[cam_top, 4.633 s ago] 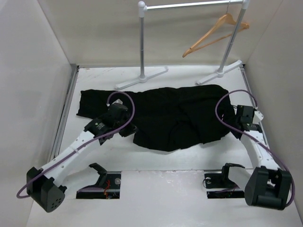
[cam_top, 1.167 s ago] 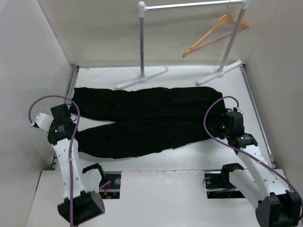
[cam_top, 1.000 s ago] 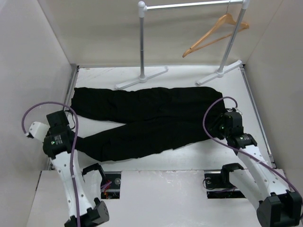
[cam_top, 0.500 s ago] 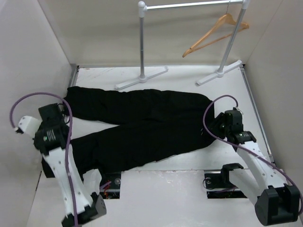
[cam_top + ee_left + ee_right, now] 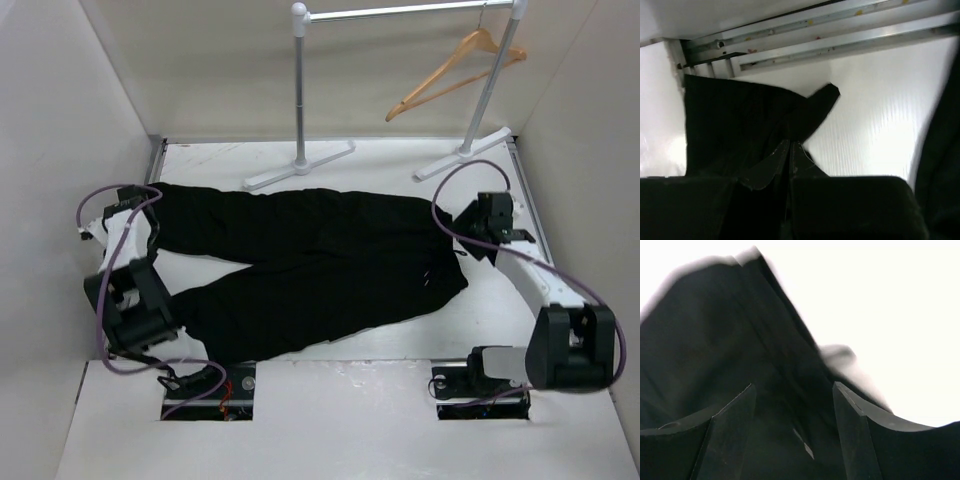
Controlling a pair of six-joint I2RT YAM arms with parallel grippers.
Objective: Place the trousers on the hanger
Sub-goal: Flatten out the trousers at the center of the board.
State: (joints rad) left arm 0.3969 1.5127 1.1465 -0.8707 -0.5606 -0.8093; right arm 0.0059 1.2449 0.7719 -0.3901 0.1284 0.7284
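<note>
The trousers (image 5: 310, 260) lay flat, well apart from the bare hanger (image 5: 455, 72), with the left gripper (image 5: 789, 155) pinching one leg end and the right gripper (image 5: 794, 387) open.

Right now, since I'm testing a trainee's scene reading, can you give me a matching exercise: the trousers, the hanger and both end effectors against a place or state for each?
Things:
1. trousers
2. hanger
3. left end effector
4. right end effector

Places or states:
A. open, at the waist end of the garment
B. hanging on the metal rail
C. laid out on the table
D. shut on black fabric at a leg end

Pairs: 1-C; 2-B; 3-D; 4-A
</note>
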